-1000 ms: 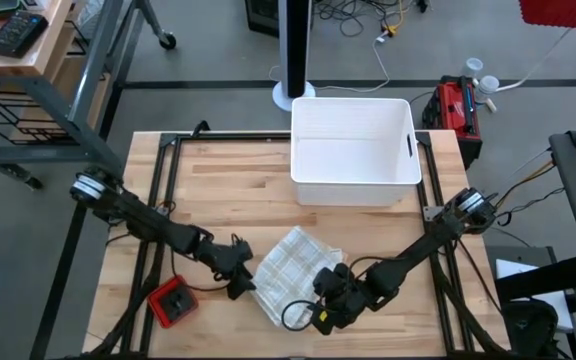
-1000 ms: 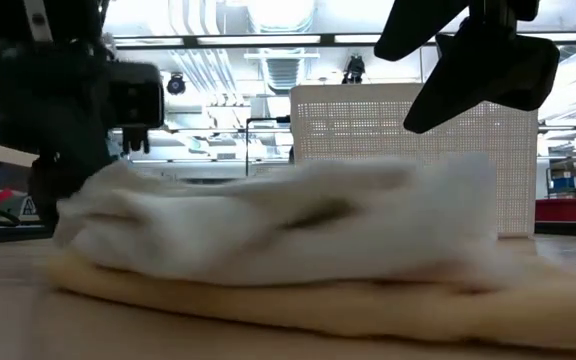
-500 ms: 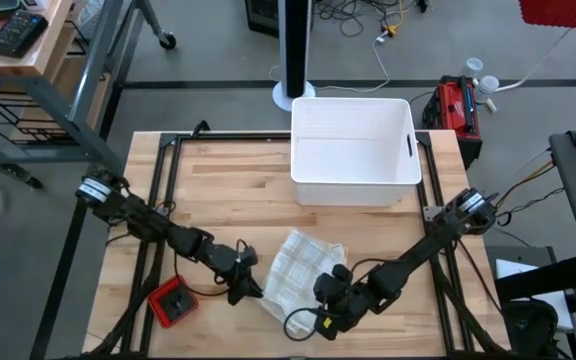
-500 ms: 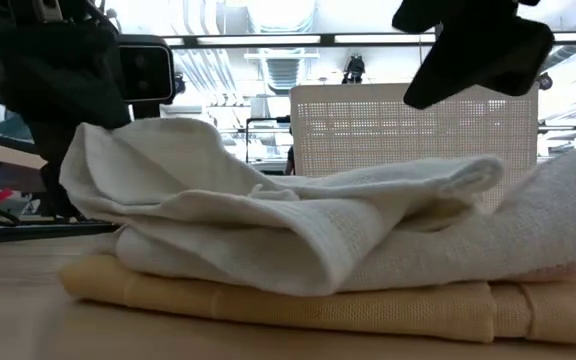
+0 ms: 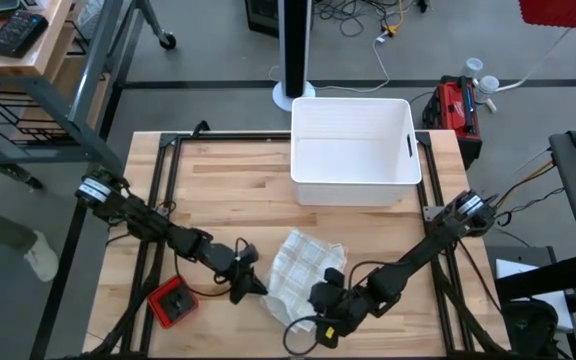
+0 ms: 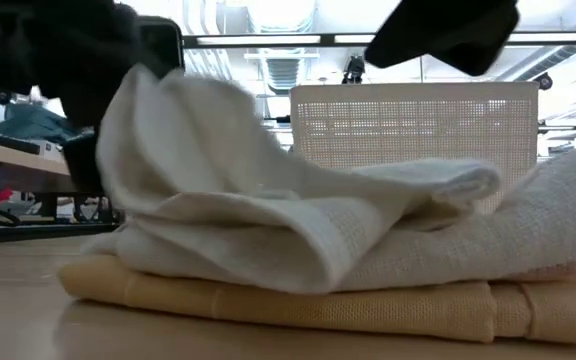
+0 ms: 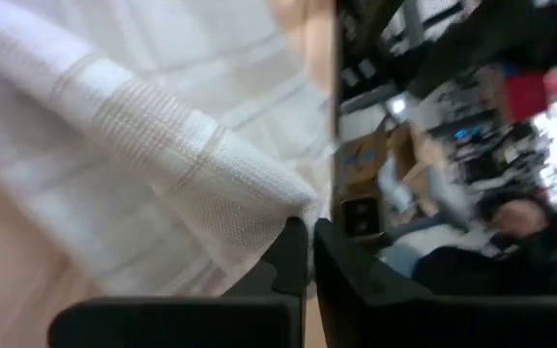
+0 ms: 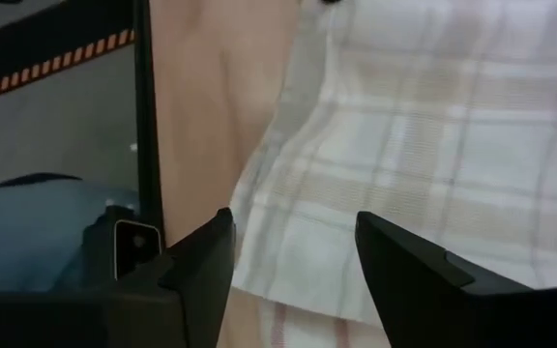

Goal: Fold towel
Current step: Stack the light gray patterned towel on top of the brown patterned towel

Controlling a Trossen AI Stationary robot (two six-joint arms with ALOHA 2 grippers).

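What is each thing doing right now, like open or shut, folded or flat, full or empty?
towel: bunched in loose folds on the table, one edge lifted.
left tool: shut on the towel's edge.
right tool: open, over the towel's near edge, holding nothing.
white bin: upright, empty.
red device: lying flat near the table's left front corner.

From where I stand, the white bin [image 5: 354,150] walls off the far edge of the wooden table [image 5: 223,180], though a broad bare stretch lies to the bin's left. On the bin's near side the crumpled towel [image 5: 303,268] fills the middle, hemmed by the left gripper [image 5: 253,284] and right gripper [image 5: 324,312]. Nearer than the bin and far to its left, a red device [image 5: 173,302] blocks that corner.
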